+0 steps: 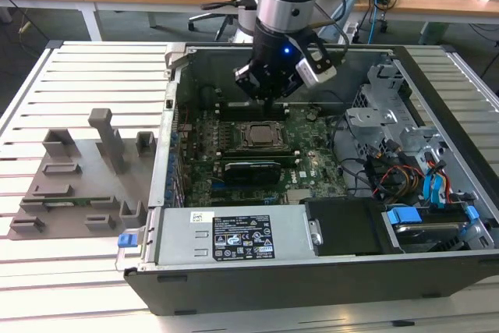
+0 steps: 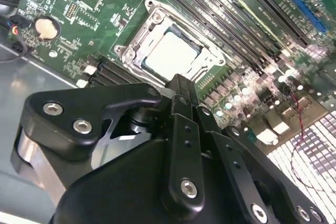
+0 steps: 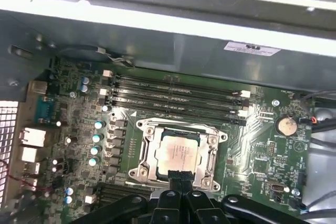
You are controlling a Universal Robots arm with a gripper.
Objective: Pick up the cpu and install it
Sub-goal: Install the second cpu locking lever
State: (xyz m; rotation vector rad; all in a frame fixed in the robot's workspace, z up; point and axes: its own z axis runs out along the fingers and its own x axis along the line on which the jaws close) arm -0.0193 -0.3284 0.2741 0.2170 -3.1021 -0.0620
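From my remote station, I see the cpu (image 3: 178, 154) seated inside the socket frame (image 3: 178, 156) on the motherboard (image 1: 257, 146); in both wrist views its pale metal top (image 2: 170, 56) faces up, flat and square within the frame's metal edges. The end effector (image 3: 181, 182) hangs over the socket. Its fingers (image 2: 181, 90) stand pressed together with nothing between them, and the tip hovers above the socket, clear of the frame.

In the exterior view, the arm (image 1: 284, 5) comes down into the open computer case (image 1: 312, 271), which lies on the slatted bench (image 1: 86, 76). The end effector (image 1: 269, 99) is above the far side of the socket there. Memory slots (image 3: 173, 95) run along the board on the far side of the socket, toward the case wall. A round coin battery (image 3: 286, 125) sits on the board, well apart from the socket. On the exterior view's left, grey fixture blocks (image 1: 78, 177) rest on the bench beside the case.
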